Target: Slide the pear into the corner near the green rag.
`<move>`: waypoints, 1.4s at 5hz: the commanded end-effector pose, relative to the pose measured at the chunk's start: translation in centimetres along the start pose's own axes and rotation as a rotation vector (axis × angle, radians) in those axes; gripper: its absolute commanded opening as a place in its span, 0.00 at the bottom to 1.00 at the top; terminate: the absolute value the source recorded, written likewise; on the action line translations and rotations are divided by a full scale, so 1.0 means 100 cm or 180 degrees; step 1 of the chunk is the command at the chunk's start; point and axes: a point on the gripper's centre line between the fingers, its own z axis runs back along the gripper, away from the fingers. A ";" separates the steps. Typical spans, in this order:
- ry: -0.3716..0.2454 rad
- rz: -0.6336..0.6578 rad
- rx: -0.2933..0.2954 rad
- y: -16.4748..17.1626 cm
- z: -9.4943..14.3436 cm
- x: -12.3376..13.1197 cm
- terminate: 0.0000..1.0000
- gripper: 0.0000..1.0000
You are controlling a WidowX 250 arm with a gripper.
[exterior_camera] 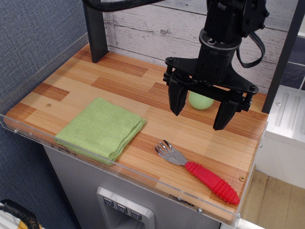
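Note:
The pear (200, 100) is pale mint green and rests on the wood tabletop, partly hidden behind my gripper. My gripper (200, 114) is black, open and empty, its two fingers hanging wide apart just in front of and above the pear. The green rag (101, 129) lies folded flat at the front left of the table. The corner (14, 119) near the rag is the front-left corner of the plank top, edged by a clear acrylic rim.
A fork (200, 171) with a red ribbed handle lies at the front right. A dark post (95, 29) stands at the back left. A white plank wall (157, 28) closes the back. The clear rim (143, 179) runs along the front edge.

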 end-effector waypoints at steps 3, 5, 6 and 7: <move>0.0045 0.0085 0.0062 0.011 -0.003 0.036 0.00 1.00; -0.0128 0.0149 0.0083 0.028 -0.012 0.099 0.00 1.00; -0.0119 0.0082 0.0174 0.030 -0.020 0.114 0.00 1.00; -0.0117 0.0086 0.0158 0.033 -0.031 0.118 0.00 1.00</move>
